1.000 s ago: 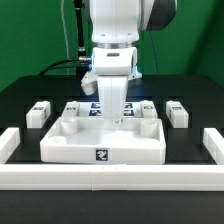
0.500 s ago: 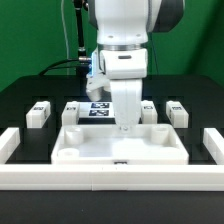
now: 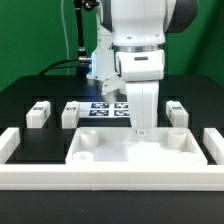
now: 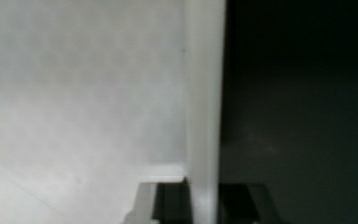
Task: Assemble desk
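A black table (image 3: 40, 135) sits before a green backdrop (image 3: 30, 40). A low white border wall (image 3: 110, 178) runs along its near edge and turns up both sides. The marker board (image 3: 105, 108) lies flat at the far middle, partly hidden by the arm.

Three short white legs stand in a far row. The outer leg (image 3: 38, 113) and the inner leg (image 3: 72, 113) are on the exterior view's left. The right leg (image 3: 177, 112) is on its right, just beside the arm. Any fourth leg is hidden.

The white tabletop (image 3: 130, 152) lies flat just behind the near wall, right of centre. The gripper (image 3: 141, 130) points straight down onto the tabletop's far rim, closed and pinching it. In the wrist view the thin rim runs between the dark fingers (image 4: 158, 203) of the gripper (image 4: 194, 205), with the white panel (image 4: 69, 100) on one side and the dark table on the other.

Inside the tabletop's rim, raised corner sockets (image 3: 87, 143) show.
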`<state>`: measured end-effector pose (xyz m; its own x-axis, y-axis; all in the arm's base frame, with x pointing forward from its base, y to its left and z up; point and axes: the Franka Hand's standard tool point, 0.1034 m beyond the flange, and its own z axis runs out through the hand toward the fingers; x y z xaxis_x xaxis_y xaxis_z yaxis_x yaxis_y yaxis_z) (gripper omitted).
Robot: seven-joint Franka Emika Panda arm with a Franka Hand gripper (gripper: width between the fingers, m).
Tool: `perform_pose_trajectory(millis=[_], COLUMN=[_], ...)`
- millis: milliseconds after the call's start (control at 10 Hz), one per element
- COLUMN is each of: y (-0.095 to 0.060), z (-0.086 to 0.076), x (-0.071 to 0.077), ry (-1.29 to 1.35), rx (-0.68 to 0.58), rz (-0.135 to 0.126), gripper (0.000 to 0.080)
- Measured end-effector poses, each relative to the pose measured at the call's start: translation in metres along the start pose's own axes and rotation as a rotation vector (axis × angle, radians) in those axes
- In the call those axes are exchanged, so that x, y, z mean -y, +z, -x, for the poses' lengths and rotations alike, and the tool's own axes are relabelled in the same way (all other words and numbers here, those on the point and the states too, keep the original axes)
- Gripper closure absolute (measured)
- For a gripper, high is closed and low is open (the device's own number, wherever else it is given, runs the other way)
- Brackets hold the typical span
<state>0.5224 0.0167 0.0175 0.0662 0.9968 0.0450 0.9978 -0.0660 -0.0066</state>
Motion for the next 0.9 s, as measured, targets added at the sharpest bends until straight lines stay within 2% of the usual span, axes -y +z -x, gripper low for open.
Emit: perform_pose_trajectory(millis=[700, 800, 900], y=[0.000, 0.001, 0.001], z=[-0.003, -0.015, -0.029], x=[0.000, 0.000, 0.000], ry=[-0.001, 0.024, 0.002], rx=[-0.001, -0.001, -0.006], rz=[-0.001, -0.019, -0.025], gripper=[0.0742, 0.0742, 0.0742])
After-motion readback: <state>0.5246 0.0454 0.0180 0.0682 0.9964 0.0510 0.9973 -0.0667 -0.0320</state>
